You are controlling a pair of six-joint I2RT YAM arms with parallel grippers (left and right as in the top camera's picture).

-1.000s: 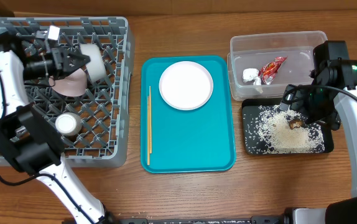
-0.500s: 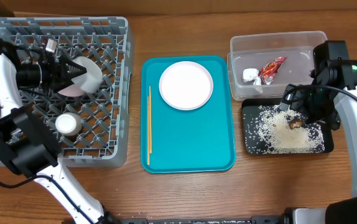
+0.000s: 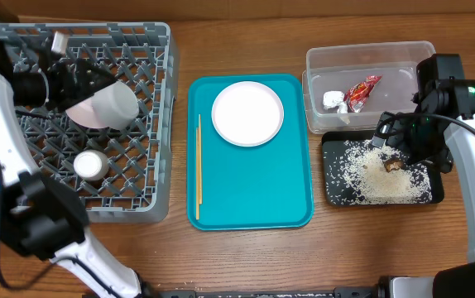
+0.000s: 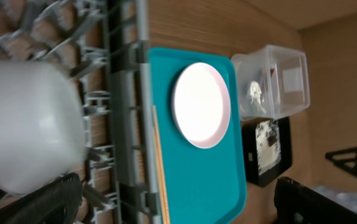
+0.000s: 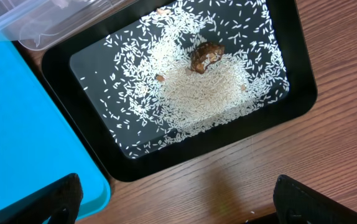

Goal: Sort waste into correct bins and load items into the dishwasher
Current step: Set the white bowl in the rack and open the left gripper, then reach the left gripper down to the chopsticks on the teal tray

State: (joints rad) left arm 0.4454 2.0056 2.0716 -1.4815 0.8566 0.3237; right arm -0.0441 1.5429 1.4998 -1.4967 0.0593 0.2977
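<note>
In the grey dishwasher rack the pale grey-green bowl lies tipped on its side with the pink bowl against it. A white cup stands nearer the front. My left gripper hovers open just behind the bowls, holding nothing; in its wrist view the pale bowl fills the left. The white plate and chopsticks lie on the teal tray. My right gripper stands open and empty over the black tray, which holds rice and a brown lump.
The clear tub at the back right holds the red-orange wrapper and the white scrap. The black tray sits right in front of it, close to the teal tray's right edge. Bare wooden table runs along the front.
My left gripper has opened and let go of the bowl, then drawn back to the left. The bowl now rests tipped in the rack. The right arm has not moved.
</note>
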